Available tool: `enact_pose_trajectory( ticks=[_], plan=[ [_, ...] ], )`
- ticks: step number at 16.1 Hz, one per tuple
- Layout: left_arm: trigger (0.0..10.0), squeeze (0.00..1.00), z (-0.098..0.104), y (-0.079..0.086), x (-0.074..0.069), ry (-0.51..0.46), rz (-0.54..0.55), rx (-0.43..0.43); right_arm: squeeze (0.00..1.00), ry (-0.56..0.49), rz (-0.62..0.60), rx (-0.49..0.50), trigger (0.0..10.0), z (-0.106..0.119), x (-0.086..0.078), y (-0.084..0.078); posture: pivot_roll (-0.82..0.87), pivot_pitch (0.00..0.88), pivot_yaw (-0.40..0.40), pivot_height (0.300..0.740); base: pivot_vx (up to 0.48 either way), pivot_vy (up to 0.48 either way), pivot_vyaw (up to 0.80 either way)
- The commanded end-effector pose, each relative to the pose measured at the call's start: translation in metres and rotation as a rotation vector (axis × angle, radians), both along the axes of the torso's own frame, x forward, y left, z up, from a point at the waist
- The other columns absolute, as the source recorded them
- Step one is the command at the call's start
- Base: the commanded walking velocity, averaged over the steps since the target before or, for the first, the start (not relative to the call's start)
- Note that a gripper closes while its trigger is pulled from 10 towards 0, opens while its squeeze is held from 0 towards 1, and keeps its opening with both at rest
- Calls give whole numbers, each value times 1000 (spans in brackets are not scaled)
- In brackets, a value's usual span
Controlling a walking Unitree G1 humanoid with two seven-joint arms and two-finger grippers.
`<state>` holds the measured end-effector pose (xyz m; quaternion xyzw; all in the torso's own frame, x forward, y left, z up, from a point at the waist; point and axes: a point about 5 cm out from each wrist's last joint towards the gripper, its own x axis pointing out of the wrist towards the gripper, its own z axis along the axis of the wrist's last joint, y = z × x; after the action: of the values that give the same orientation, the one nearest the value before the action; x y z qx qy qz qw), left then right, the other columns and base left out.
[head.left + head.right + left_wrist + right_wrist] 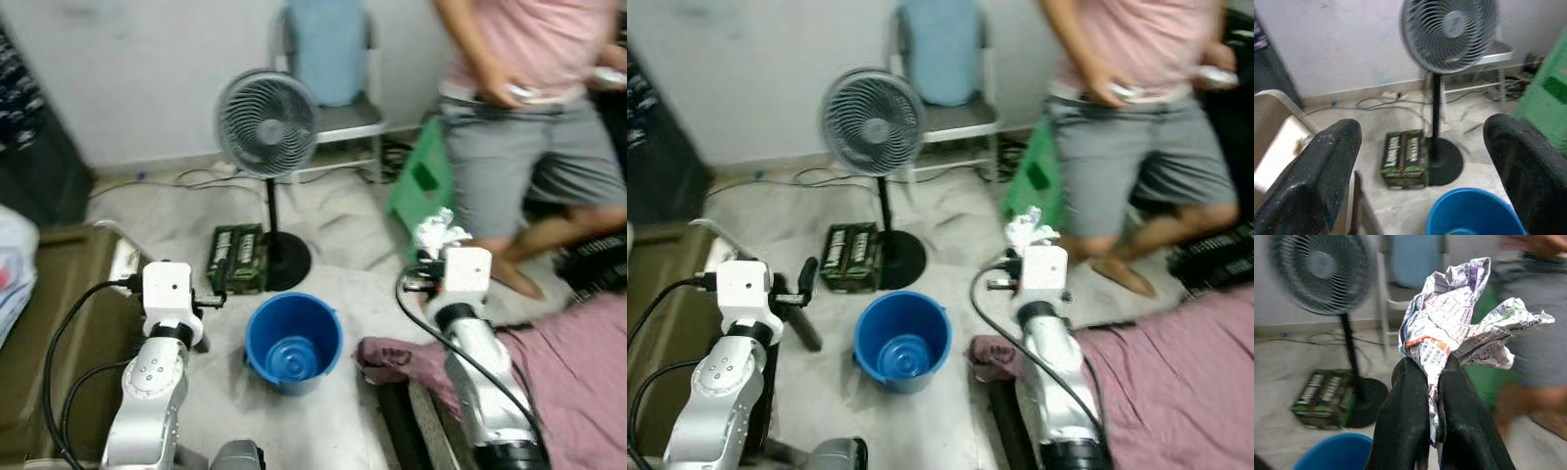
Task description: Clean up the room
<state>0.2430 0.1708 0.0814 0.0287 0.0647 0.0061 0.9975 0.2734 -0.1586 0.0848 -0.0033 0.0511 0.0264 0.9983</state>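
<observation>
A crumpled newspaper ball (1459, 328) is pinched between the two black fingers of my right gripper (1432, 377), which is shut on it. The gripper is held up to the right of a blue bucket (293, 343) that stands on the floor between my arms; the paper (439, 233) sticks up above the wrist. The bucket holds nothing I can see. Left of the bucket, my left gripper (1422, 129) is open with nothing between its fingers and faces the green box and the fan's base.
Behind the bucket are a standing fan (266, 125) and a green box (238, 259) by its base. A person (529, 98) stands at the back right beside a green stool (421, 176). Purple cloth (558, 362) lies at right, a brown seat (59, 294) at left.
</observation>
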Motion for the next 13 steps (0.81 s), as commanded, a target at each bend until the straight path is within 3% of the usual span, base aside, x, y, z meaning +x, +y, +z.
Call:
enact_pose_trajectory(
  ticks=[1, 5, 8, 10, 13],
  plan=[
    [10000, 0, 1, -6, 2, -7, -30, 1, 0, 11, -20, -8, 10000, -1, 3, -4, -26, 0, -31, 740, 0, 0, 800],
    [10000, 0, 3, -5, 2, -13, -20, -2, 0, 13, -11, 20, 10000, 3, 12, 6, -14, 0, -39, 740, 0, 0, 800],
    [10000, 0, 1, -2, 0, -5, -29, -18, 0, 39, -51, 63, 10000, -2, 9, 2, -22, 0, -43, 740, 0, 0, 800],
    [10000, 0, 4, -7, -1, -30, -112, -118, 0, 47, -84, 80, 10000, -4, 6, -3, -28, 0, -45, 740, 0, 0, 563],
    [10000, 0, 2, -20, -4, 8, -256, -95, 0, 60, -102, 88, 10000, -7, 4, -9, -32, 0, -45, 740, 0, 0, 0]
  ],
)
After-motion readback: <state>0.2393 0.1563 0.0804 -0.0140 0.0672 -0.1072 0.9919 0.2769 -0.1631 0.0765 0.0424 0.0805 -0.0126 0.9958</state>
